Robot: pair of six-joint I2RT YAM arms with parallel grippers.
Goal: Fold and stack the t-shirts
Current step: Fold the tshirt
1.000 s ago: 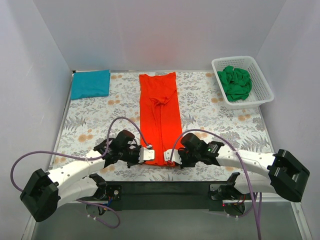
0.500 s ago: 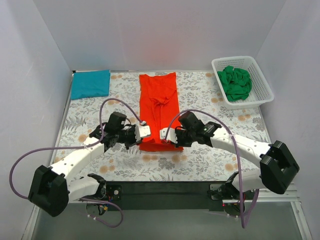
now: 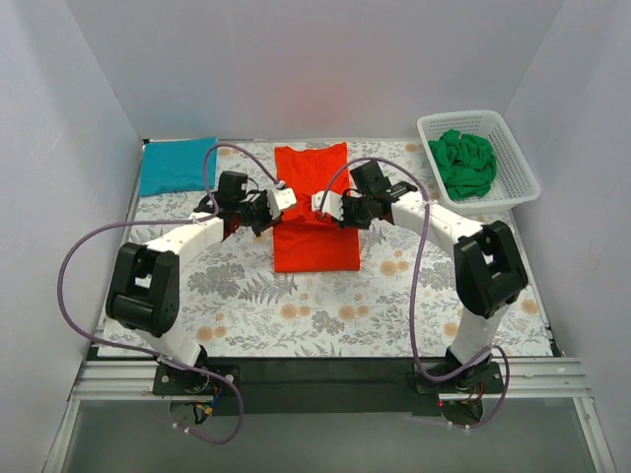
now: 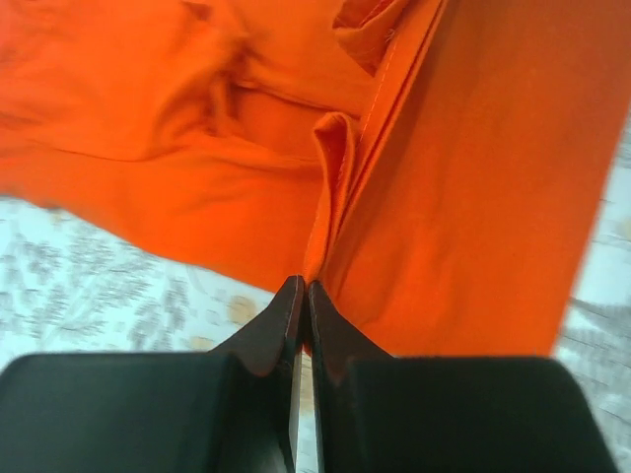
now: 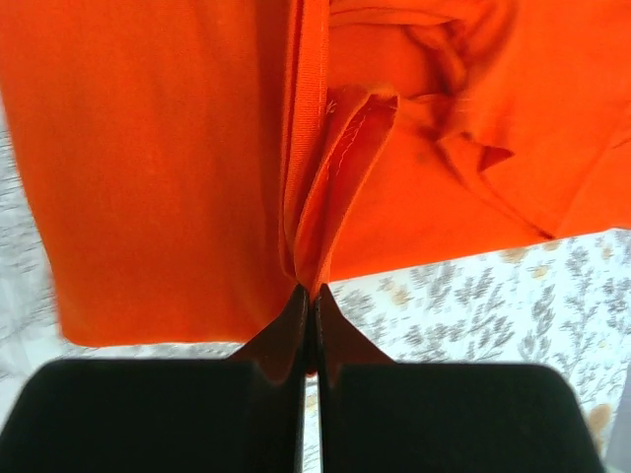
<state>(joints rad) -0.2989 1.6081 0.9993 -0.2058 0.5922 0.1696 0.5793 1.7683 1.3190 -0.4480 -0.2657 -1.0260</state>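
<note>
Left tool (image 3: 287, 197) and right tool (image 3: 319, 204) each clenched on orange t-shirt (image 3: 314, 241) edge, frame centre. Teal t-shirt (image 3: 177, 166) folded upper left; green t-shirt (image 3: 463, 163) heaped in basket (image 3: 483, 205) upper right.

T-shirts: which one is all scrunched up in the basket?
The green t-shirt, bunched in the white basket. The orange t-shirt and the teal t-shirt lie outside it.

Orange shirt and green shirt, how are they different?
The orange shirt lies on the flowery cloth; the green shirt sits in the white basket. The orange shirt is partly folded; the green shirt is scrunched up. The left claw and right claw pinch the orange shirt, not the green shirt. Both are plain.
</note>
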